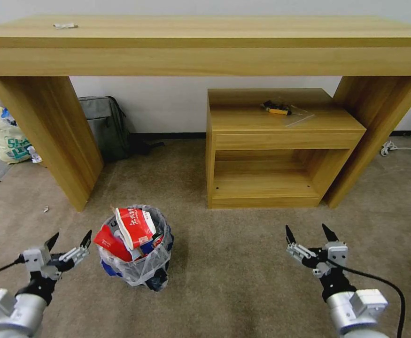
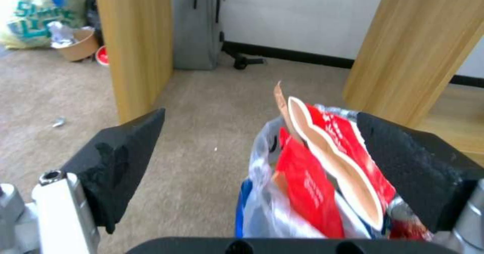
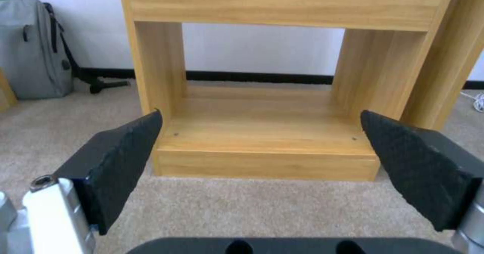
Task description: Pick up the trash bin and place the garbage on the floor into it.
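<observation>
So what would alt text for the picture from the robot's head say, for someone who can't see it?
A small trash bin stuffed with red wrappers stands on beige carpet, between the open left gripper close beside it and the open right gripper farther off, neither holding anything. Behind stand a long wooden desk, a low wooden cabinet and a grey backpack.

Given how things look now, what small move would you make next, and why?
Probably ease the left gripper toward the trash bin rim to grasp it. The bin stands on the floor, already stuffed with garbage, and both the left and the right gripper hover open and empty.
</observation>
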You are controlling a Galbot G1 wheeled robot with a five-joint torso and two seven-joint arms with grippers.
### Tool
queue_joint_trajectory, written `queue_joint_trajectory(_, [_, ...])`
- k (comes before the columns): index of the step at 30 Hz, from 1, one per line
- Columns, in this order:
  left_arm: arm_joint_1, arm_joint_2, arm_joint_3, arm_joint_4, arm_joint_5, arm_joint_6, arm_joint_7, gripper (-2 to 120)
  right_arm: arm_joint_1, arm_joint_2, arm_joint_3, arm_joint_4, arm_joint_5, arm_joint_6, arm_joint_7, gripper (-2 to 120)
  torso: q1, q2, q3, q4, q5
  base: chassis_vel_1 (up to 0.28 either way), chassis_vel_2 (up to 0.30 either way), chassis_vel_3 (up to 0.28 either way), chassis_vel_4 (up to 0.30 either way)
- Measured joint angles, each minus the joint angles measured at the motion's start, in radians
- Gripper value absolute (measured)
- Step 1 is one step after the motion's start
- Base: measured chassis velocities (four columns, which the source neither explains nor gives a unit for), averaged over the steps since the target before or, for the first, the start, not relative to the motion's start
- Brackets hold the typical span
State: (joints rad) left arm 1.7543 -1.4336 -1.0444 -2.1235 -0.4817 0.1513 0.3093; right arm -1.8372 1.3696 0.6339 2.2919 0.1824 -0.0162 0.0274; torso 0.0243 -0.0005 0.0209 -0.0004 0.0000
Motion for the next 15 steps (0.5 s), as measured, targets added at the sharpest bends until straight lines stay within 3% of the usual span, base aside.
queue_joint_trajectory(9, [0.126, -0.061, -0.010, -0.092, -0.013, -0.044, 0.005, 100, -0.098, -0.036, -0.008, 0.080, -0.032, 0.049, 0.059, 100, 0.000, 0.000, 0.000, 0.0000, 0.0001, 0.000, 0.000, 0.000, 0.000])
queue_joint_trajectory(15, [0.145, -0.070, -0.013, -0.125, -0.048, -0.043, 0.008, 100, -0.125, -0.060, -0.038, 0.110, -0.046, 0.059, 0.130, 100, 0.000, 0.000, 0.000, 0.0001, 0.0000, 0.000, 0.000, 0.000, 0.000])
